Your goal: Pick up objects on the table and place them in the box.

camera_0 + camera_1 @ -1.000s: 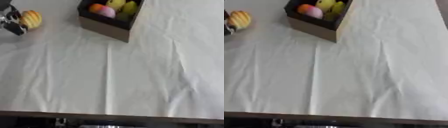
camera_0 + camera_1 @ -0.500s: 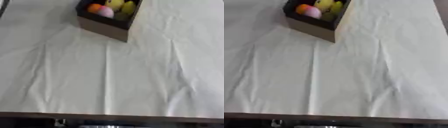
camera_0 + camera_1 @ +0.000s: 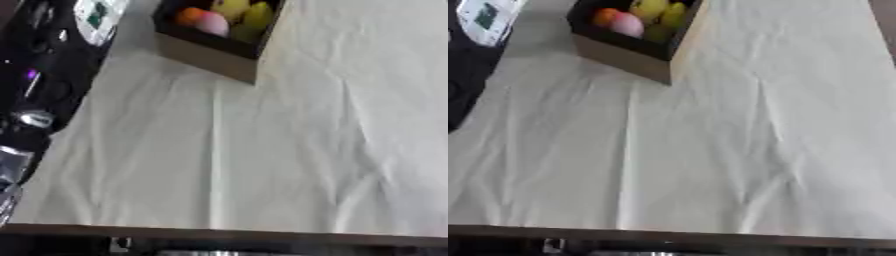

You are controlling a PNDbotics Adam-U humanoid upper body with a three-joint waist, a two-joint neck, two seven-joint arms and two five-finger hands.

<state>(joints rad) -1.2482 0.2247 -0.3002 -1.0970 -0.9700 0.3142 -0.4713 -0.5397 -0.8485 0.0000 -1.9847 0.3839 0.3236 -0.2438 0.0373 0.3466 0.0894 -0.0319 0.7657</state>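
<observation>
Left arm [image 3: 44, 85]: a black arm with silver joints runs along the left edge of the left eye view, from the upper corner down to the lower left. Only a dark strip of it and its white panel show at the left edge of the right eye view.
Left hand: not to be made out. The arm's lower end is blurred silver and black at the picture's edge, so I cannot tell whether the fingers are straight, curled or holding anything.
Right hand: shows in neither view.
Label on the arm [image 3: 96, 17]: a white panel with a green patch, near the top of the arm, tilted.
Box [image 3: 627, 55]: dark inside, brown cardboard outside, standing on the cloth to the right of the arm's upper part, near it but apart. It is cut off by the top edge.
Fruit in the box: an orange piece [image 3: 605, 16], a pink one [image 3: 628, 24] touching it, and yellow ones [image 3: 662, 11] just behind.
White cloth [image 3: 737, 150]: creased, covering the table to the right of the arm.
</observation>
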